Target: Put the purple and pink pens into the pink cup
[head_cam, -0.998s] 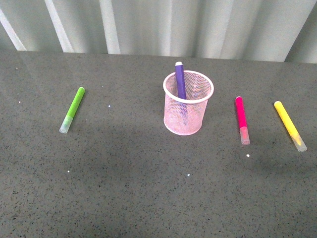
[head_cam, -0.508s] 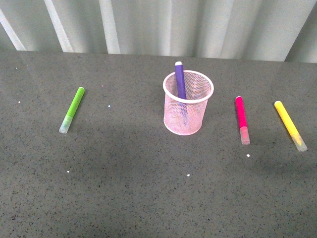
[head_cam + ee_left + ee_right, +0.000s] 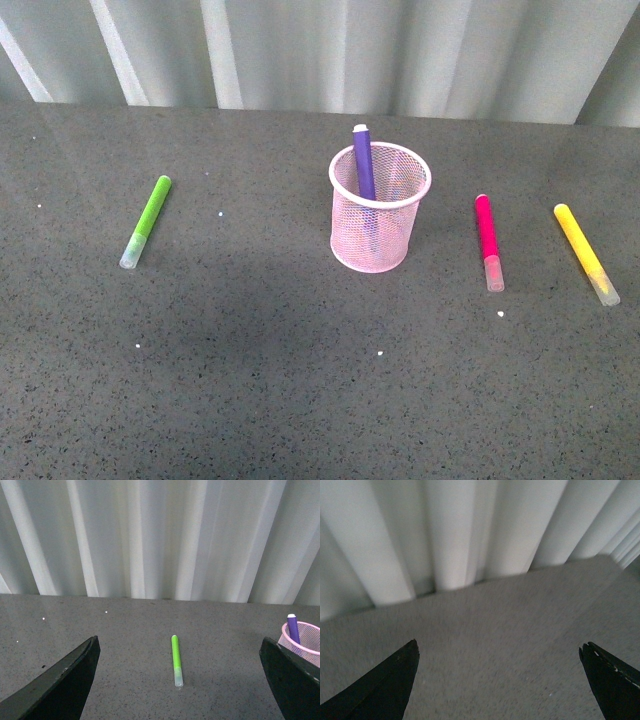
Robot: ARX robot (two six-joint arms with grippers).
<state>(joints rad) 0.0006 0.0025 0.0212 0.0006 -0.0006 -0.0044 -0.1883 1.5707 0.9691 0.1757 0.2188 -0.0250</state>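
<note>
Setting: a staged test station, more lab than home. I face a dark grey speckled tabletop (image 3: 300,400) backed across the full view by a pale pleated curtain (image 3: 300,50); both my wrist cameras show the same backdrop. Stationery is laid out well apart: a pink cup (image 3: 380,215) holding a purple pen (image 3: 364,160), and a pink pen (image 3: 487,235), lime-green marker (image 3: 150,215) and yellow marker (image 3: 582,248) lying flat.

Purple pen (image 3: 364,166) standing tilted inside pink cup (image 3: 380,208), pale tip poking above rim. Pink pen (image 3: 488,241) lying flat to the cup's right, apart, clear cap pointing toward camera.
</note>
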